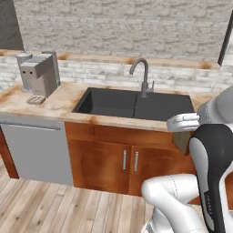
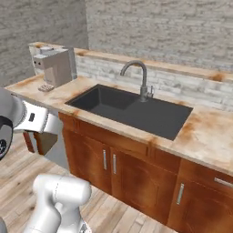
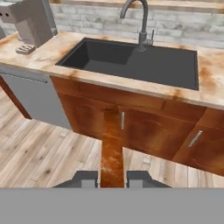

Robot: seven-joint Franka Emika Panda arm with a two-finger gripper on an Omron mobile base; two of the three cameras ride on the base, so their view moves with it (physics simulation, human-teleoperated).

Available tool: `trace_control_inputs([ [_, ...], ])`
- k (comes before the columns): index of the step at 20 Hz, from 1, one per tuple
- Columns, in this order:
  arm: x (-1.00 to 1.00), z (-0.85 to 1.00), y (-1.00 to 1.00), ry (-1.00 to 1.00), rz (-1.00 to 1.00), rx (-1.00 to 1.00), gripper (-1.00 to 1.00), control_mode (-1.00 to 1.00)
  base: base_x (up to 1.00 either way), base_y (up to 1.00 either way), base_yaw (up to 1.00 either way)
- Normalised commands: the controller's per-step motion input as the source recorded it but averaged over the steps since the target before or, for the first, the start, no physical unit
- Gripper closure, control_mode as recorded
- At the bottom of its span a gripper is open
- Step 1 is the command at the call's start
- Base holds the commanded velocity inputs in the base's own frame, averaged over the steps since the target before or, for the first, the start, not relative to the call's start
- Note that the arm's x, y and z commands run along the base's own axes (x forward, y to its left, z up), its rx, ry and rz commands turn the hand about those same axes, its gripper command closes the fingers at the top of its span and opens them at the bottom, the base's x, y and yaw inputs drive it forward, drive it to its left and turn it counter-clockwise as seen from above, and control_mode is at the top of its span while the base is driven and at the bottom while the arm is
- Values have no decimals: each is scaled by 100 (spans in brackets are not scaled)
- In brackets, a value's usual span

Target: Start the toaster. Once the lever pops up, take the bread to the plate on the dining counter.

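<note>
the gripper (image 3: 112, 177) is clenching the bread (image 3: 112, 151): in the hand view the two dark finger tips are pressing on both sides of a thin tan-brown slice, which is standing on edge between them and reaching up in front of the cabinet doors. in the left base view the bread (image 1: 182, 141) is showing as a brownish slab hanging just under the white hand, at the front edge of the counter, to the right of the sink (image 1: 132, 103).

the sink is a dark, wide basin set in a beige stone counter (image 1: 54, 107) with rusty-orange marbling. a grey curved faucet (image 1: 142, 75) is standing at the back rim of the sink, near its middle. a grey coffee machine (image 1: 38, 73) is standing on the counter well to the left of the sink, against the pale brick ledge. below the sink two reddish wood cabinet doors (image 1: 129, 161) with slim metal handles are closing the front. to the left of these doors, under the coffee machine, a flat grey dishwasher front (image 1: 36, 152) is showing.

in the right base view the sink (image 2: 132, 111) is lying in the middle of the counter, and the white arm is rising at the lower left, in front of the cabinets.
</note>
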Motion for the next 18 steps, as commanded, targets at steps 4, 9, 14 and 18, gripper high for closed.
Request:
trace_control_inputs([
  [4,0,0,0,0,0,0,100,100,0,32,45],
  [9,0,0,0,0,0,0,100,100,6,86,27],
  [14,0,0,0,0,0,0,100,100,13,98,35],
  [18,0,0,0,0,0,0,100,100,49,100,26],
])
